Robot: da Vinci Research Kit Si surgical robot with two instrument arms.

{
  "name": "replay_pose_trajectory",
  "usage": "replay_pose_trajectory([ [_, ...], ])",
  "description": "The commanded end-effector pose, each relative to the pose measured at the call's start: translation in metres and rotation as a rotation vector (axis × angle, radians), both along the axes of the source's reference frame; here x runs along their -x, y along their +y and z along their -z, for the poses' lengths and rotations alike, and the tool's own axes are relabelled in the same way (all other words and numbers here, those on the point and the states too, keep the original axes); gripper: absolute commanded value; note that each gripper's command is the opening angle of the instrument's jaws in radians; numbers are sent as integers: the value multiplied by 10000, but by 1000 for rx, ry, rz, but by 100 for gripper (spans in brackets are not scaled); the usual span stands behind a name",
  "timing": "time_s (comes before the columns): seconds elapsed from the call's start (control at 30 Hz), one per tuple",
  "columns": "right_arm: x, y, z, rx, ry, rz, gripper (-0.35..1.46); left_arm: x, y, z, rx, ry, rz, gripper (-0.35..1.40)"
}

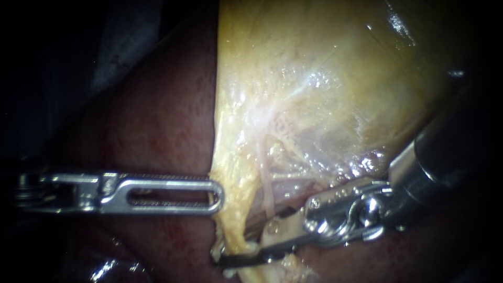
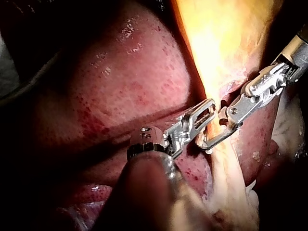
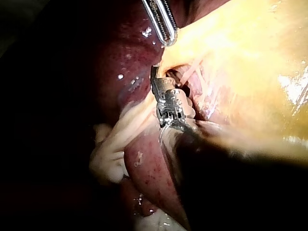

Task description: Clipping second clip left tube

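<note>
The right instrument (image 1: 243, 245) holds its jaws parted astride the pale tube (image 1: 266, 191) at the gallbladder's (image 1: 314, 78) lower edge, over the liver (image 1: 157, 120). The left instrument (image 1: 216, 196), jaws closed, grips that edge. Positioning seems in hand; next, seat squarely across the tube, then squeeze

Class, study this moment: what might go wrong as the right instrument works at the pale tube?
1. The right instrument spans the edge of the gallbladder beside the pale tube; closing might catch both.
2. Its lower tip lies close to the liver and might scrape it.
</note>
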State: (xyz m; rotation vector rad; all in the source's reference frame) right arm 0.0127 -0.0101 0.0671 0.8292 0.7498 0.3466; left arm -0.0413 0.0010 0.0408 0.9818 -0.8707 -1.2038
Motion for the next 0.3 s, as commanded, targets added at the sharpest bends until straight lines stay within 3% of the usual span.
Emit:
replay_pose_trajectory([
  [0.03,0,0,-1,1,1,0,-29,0,0,0,0,0,0,0],
  [0.3,1,-1,-1,1,1,1,-28,1,0,-1,0,0,0,0],
])
